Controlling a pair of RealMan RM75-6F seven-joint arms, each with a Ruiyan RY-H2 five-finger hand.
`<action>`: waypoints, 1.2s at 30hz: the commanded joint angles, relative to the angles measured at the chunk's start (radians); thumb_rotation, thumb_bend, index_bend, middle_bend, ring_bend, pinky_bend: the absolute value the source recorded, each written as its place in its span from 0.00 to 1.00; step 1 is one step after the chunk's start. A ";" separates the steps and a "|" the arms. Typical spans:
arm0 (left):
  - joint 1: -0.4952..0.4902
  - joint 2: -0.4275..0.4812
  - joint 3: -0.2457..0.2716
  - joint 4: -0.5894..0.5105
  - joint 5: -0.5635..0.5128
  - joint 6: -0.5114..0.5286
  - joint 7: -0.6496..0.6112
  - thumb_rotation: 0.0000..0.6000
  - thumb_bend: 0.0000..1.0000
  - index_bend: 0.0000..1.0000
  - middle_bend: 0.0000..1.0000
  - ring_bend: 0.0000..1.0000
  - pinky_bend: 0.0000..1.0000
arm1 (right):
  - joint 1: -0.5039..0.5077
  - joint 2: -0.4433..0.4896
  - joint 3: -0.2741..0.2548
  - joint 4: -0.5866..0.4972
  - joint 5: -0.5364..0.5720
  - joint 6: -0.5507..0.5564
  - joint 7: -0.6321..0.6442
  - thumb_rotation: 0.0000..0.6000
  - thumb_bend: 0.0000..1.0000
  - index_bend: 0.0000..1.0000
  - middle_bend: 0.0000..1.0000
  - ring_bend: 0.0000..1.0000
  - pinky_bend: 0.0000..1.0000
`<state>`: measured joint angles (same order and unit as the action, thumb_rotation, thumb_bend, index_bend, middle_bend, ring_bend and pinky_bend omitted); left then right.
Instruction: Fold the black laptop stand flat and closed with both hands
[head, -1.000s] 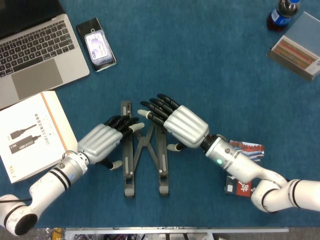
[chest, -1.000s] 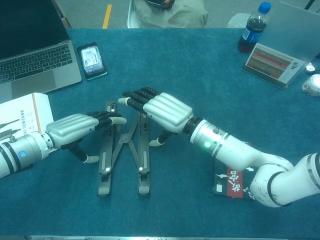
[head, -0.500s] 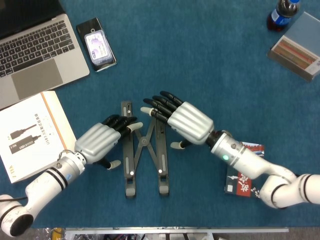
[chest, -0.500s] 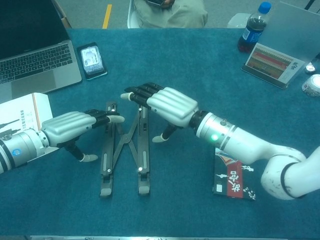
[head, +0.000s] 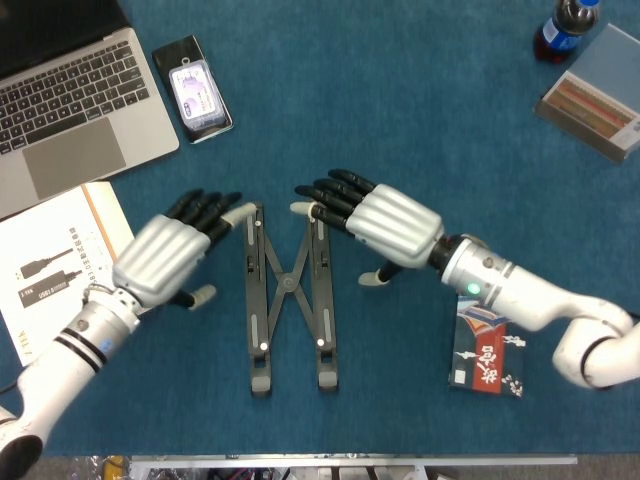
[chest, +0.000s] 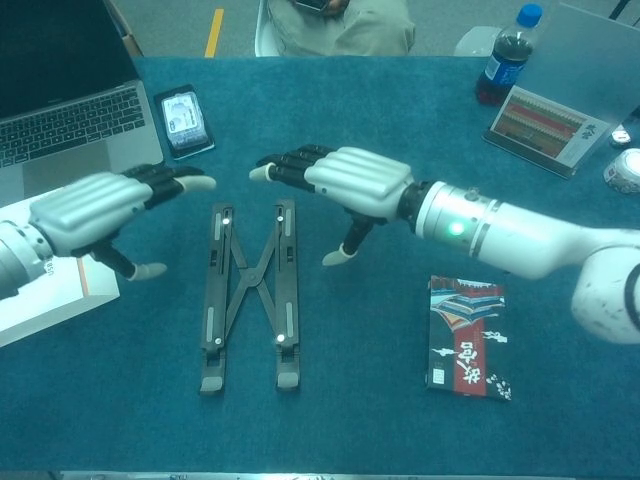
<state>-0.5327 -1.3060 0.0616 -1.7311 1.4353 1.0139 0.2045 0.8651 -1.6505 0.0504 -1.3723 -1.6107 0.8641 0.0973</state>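
Note:
The black laptop stand (head: 288, 298) (chest: 249, 296) lies flat on the blue table, its two rails side by side with crossed links between them. My left hand (head: 170, 250) (chest: 100, 205) hovers to the stand's left, fingers spread, holding nothing. My right hand (head: 378, 220) (chest: 345, 184) hangs just right of the stand's far end, fingers extended over the right rail's tip, with nothing in it. Neither hand touches the stand as far as I can tell.
A laptop (head: 62, 95) and a phone (head: 194, 88) sit at the far left. A white box (head: 55, 270) lies under my left forearm. A small packet (head: 487, 350) lies right of the stand. A bottle (head: 565, 25) and a box (head: 598, 95) stand far right.
Both hands have lifted off the stand and drawn apart, the left hand moving left, the right hand moving right. The stand's rails now lie uncovered.

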 joint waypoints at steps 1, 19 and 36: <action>0.025 0.020 -0.012 -0.011 -0.005 0.054 0.053 1.00 0.25 0.00 0.00 0.00 0.00 | 0.019 0.064 -0.003 -0.059 0.001 -0.027 0.038 1.00 0.01 0.00 0.00 0.00 0.00; 0.172 0.035 -0.064 -0.042 -0.110 0.300 0.210 1.00 0.25 0.00 0.00 0.00 0.00 | 0.137 0.184 -0.041 -0.143 -0.090 -0.120 0.118 1.00 0.00 0.00 0.00 0.00 0.00; 0.223 0.068 -0.083 -0.050 -0.097 0.338 0.144 1.00 0.25 0.00 0.00 0.00 0.00 | 0.296 0.144 -0.071 -0.094 -0.190 -0.225 0.056 1.00 0.00 0.00 0.00 0.00 0.00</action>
<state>-0.3112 -1.2373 -0.0195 -1.7816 1.3380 1.3511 0.3504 1.1493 -1.4935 -0.0159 -1.4800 -1.7884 0.6443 0.1649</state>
